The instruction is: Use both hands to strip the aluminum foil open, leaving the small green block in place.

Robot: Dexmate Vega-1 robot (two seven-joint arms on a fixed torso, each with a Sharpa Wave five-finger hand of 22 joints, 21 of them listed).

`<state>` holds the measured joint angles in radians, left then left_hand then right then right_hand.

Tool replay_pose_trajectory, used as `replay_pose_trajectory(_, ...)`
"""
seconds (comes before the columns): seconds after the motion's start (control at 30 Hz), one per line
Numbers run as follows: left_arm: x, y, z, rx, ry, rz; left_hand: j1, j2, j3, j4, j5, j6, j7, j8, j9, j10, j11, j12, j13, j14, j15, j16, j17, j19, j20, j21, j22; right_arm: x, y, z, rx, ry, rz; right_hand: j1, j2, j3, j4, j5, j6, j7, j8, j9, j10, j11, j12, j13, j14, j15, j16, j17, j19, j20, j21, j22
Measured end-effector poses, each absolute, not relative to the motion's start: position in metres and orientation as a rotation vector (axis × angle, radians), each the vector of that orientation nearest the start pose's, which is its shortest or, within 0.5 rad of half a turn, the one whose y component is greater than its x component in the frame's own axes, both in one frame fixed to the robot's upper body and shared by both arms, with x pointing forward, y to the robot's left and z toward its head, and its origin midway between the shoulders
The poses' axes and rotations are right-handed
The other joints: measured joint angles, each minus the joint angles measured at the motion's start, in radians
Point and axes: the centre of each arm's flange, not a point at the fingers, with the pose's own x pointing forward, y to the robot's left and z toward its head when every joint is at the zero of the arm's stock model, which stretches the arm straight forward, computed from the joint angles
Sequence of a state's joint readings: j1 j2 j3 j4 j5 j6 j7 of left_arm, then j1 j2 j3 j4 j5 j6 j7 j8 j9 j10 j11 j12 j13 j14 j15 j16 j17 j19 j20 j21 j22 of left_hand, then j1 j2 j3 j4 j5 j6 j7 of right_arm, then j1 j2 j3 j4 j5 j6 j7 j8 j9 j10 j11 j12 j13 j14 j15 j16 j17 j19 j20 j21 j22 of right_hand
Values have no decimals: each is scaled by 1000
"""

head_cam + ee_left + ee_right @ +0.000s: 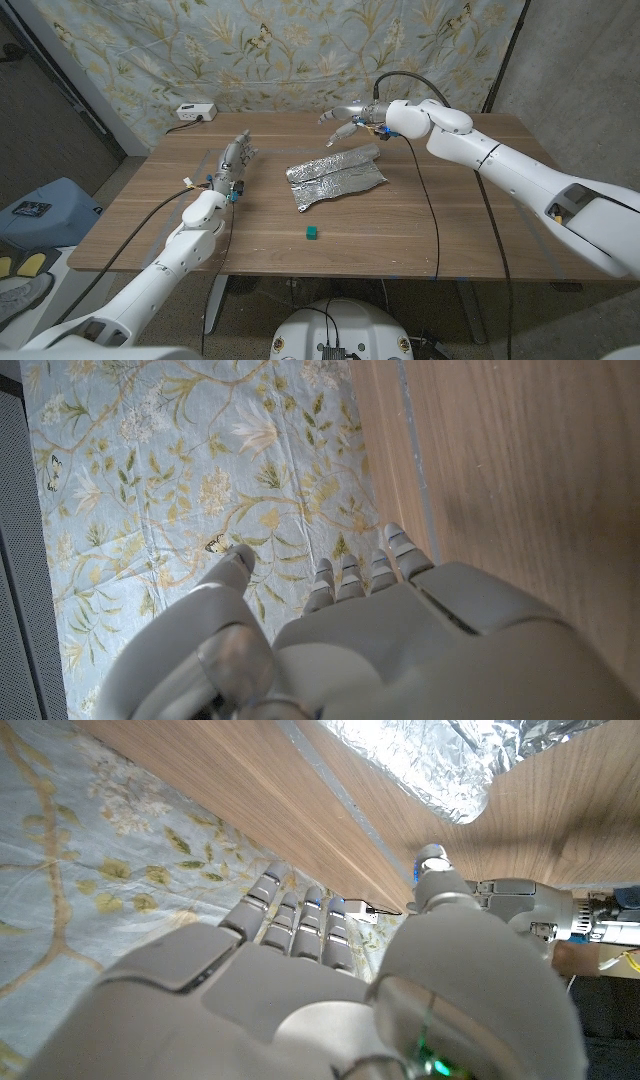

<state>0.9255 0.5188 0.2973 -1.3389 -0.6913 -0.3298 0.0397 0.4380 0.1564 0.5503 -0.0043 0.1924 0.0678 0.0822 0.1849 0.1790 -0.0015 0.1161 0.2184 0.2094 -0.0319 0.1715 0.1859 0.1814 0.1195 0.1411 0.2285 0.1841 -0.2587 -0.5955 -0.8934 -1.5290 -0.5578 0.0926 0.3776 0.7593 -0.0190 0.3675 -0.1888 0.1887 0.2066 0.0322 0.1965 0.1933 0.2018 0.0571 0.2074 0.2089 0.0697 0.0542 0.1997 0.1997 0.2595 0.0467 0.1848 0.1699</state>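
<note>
Fingers on your right hand [343, 118] are spread and loosely extended, nothing in them; the hand hovers above the table just behind the far end of the aluminum foil [336, 175]. In the right wrist view, the same hand [300, 970] has fingers [290, 920] apart with the thumb out to the side, empty, and the foil's crinkled edge [450, 760] is beyond the fingertips, not touching.

Your left hand [236, 158] is also empty, fingers extended and slightly apart, standing over the wooden table [200, 225] to the left of the foil and well apart from it. The left wrist view agrees: the hand [350, 650] has straight fingers [352, 578] with the thumb off to the side, gripping nothing.

The foil lies opened out as a crumpled sheet near the middle of the table, its back edge still rolled up. The small green block [312, 233] sits bare on the wood, near the table's front edge, apart from the foil's front left corner. Neither hand touches it.

A white power strip [194, 111] sits at the table's far left corner. The floral curtain [300, 50] hangs behind.
</note>
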Motion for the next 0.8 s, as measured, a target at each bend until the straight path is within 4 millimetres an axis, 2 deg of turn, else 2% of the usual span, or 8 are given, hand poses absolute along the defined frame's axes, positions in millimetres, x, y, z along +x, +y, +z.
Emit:
replay_pose_trajectory(0.07,637,324,-45,-130,-613,-97,0,0,0,0,0,0,0,0,0,0,0,0,0,0,0,0,0,0,0,0,0,615,-75,127,-1736,-782,420,2,-2,3,3,0,0,0,0,0,-2,-3,0,0,0,0,0,0,0,0,0,0)
replay_pose_trajectory(0.2,634,323,-43,-128,-618,-99,0,0,0,0,0,9,1,0,0,0,0,0,0,0,0,0,-1,0,0,0,0,620,-69,124,-1770,-790,434,16,-16,4,4,4,-7,-7,0,0,3,-26,0,0,-4,-3,0,0,-7,-7,0,0)
replay_pose_trajectory(0.3,633,322,-43,-128,-618,-97,0,0,0,0,0,11,0,0,0,0,0,4,0,0,0,0,-5,0,0,0,0,625,-67,123,-1784,-792,441,23,-23,4,4,8,4,-18,0,0,9,-39,0,0,-5,-17,0,0,-7,-7,0,0)
replay_pose_trajectory(0.53,631,317,-44,-127,-613,-97,0,0,3,-3,0,11,0,0,0,0,0,4,0,0,0,0,-5,0,0,0,0,636,-64,122,-1815,-813,459,30,-30,4,4,11,13,-28,11,0,12,-42,4,3,5,-37,0,0,-3,-12,0,0)
replay_pose_trajectory(0.63,631,316,-44,-127,-609,-94,0,0,3,-3,0,11,0,0,0,0,0,4,0,0,0,0,-5,0,0,0,0,643,-65,121,-1827,-809,465,36,-36,1,7,11,17,-31,11,0,23,-52,4,7,8,-40,5,0,-7,-15,0,0)
replay_pose_trajectory(0.8,632,313,-44,-129,-605,-91,0,0,3,-3,0,11,0,0,0,0,0,4,0,0,0,0,-5,0,0,0,0,651,-65,120,-1845,-813,470,45,-37,4,15,11,39,-53,18,4,46,-76,17,12,20,-52,10,3,-1,-20,4,0)
